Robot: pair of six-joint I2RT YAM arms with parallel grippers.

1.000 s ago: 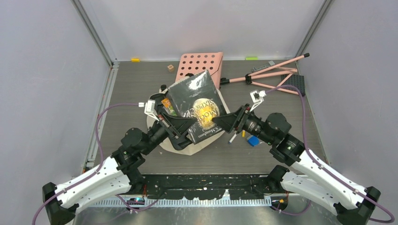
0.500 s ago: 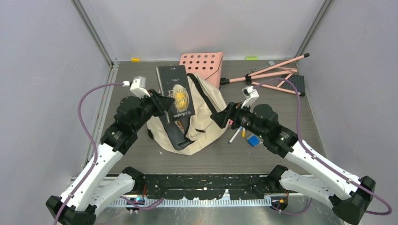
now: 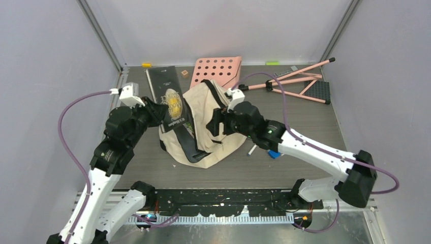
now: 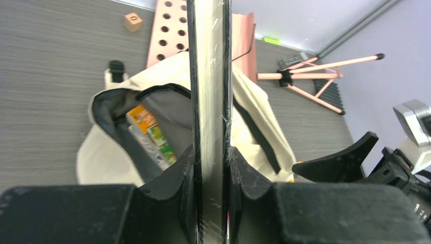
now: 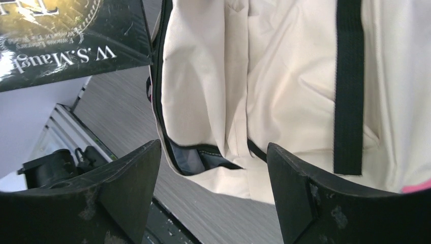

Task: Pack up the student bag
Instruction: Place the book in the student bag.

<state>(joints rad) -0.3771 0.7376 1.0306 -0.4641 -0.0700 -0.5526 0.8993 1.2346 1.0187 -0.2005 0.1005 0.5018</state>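
The bag (image 3: 199, 109) is sitting in the middle of the top view, a large cream fabric backpack slumping upright. Its black-trimmed mouth is gaping toward the left of the frame, showing grey lining (image 4: 173, 109) inside. A black strap (image 5: 348, 86) is running down its creased cream side.

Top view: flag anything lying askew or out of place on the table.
The pink folding stand lies toppled on its side at the back right. A pen and a small blue item sit loose on the table right of the student bag, not packed. The bag itself slumps, mouth open.
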